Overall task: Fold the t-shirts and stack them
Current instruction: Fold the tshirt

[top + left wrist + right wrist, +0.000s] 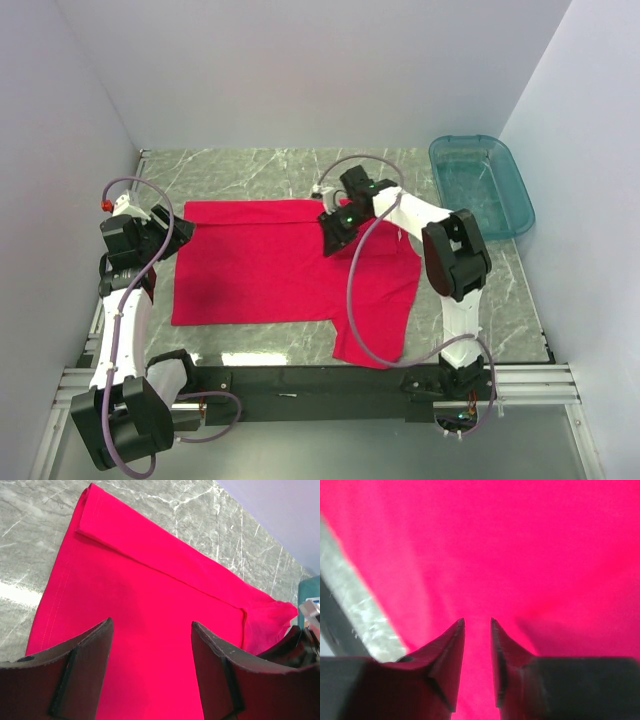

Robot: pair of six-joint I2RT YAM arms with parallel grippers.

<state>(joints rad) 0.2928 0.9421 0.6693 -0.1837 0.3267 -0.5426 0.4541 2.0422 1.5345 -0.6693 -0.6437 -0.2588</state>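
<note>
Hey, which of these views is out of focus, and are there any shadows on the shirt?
Right wrist: shirt blurred, soft shadow beside the fingers. Left wrist: sharp, table veins crisp. Top: even light, faint shadow on shirt's left.

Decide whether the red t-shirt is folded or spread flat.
Partly folded. The red t-shirt lies flat on the table, a band along its far edge doubled over; one part juts out at the near right.

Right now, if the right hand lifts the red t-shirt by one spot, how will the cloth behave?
Likely floppy: the t-shirt lies flat with a soft fold along its far edge, so it should drape and sag from the right hand. Probably light: thin cloth. On the smooth marble table it may slide or bunch if pushed.
</note>
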